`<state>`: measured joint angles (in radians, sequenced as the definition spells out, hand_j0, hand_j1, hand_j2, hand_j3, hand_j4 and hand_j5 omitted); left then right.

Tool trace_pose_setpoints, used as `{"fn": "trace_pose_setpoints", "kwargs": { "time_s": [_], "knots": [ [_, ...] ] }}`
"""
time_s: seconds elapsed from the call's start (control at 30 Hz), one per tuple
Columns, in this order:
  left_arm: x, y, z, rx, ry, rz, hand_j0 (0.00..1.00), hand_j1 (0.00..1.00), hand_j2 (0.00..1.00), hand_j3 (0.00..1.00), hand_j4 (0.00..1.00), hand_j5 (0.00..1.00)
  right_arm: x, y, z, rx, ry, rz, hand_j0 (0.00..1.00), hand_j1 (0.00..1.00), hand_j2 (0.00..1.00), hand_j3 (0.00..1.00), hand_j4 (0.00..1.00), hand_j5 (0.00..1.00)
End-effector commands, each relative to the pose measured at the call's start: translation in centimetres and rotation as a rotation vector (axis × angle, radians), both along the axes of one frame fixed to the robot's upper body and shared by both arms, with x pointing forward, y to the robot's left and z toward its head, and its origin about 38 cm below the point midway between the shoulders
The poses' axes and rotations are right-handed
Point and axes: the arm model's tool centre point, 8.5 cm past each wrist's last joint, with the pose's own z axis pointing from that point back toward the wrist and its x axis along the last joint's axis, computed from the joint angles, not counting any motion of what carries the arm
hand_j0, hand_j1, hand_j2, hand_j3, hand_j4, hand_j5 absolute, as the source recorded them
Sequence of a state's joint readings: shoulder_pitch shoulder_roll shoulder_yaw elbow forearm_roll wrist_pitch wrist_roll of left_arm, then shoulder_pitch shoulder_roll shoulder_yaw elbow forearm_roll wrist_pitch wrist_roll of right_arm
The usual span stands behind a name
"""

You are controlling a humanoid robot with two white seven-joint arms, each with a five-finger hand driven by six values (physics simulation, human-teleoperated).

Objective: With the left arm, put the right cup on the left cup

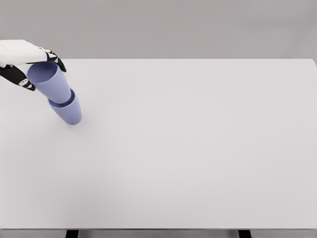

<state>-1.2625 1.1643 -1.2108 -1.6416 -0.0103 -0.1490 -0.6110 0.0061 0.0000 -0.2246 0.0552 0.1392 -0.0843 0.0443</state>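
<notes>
Head view gives you two plain lavender cups, unmarked: your left hand (25,59) wraps the upper cup (49,82), just above the lower cup (68,110), near the tabletop's (198,148) far left edge. Everything rightward on that white tabletop is open room.

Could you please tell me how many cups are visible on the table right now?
2. Both are at the table's far left: the upper cup, held by the left hand, is tilted just above the lower cup. Nothing suggests a hidden one.
</notes>
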Motion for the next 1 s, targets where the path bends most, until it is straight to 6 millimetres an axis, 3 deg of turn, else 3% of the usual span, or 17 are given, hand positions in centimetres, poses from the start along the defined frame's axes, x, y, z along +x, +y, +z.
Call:
{"fn": "trace_pose_setpoints", "kwargs": {
  "time_s": [0.0, 0.13, 0.23, 0.63, 0.97],
  "knots": [
    [0.2, -0.2, -0.1, -0.004, 0.001, -0.002, 0.73, 0.73, 0.73, 0.73, 0.73, 0.73, 0.0, 0.0, 0.0, 0.000, 0.000, 0.001, 1.00, 1.00, 1.00, 1.00, 1.00, 1.00],
    [0.2, -0.1, -0.1, -0.002, 0.002, -0.001, 0.73, 0.73, 0.73, 0.73, 0.73, 0.73, 0.0, 0.0, 0.0, 0.000, 0.000, -0.002, 1.00, 1.00, 1.00, 1.00, 1.00, 1.00],
    [0.1, 0.1, -1.3, -0.001, 0.027, 0.004, 0.73, 0.73, 0.73, 0.73, 0.73, 0.73, 0.0, 0.0, 0.0, 0.000, 0.000, 0.001, 1.00, 1.00, 1.00, 1.00, 1.00, 1.00],
    [0.2, 0.2, -1.3, -0.004, 0.027, 0.007, 0.74, 0.74, 0.74, 0.74, 0.74, 0.74, 0.0, 0.0, 0.0, 0.000, 0.000, 0.001, 1.00, 1.00, 1.00, 1.00, 1.00, 1.00],
    [0.1, 0.1, -1.3, -0.004, 0.028, 0.003, 0.98, 0.98, 0.98, 0.98, 0.98, 0.98, 0.0, 0.0, 0.0, 0.000, 0.000, -0.001, 1.00, 1.00, 1.00, 1.00, 1.00, 1.00]
  ]
}}
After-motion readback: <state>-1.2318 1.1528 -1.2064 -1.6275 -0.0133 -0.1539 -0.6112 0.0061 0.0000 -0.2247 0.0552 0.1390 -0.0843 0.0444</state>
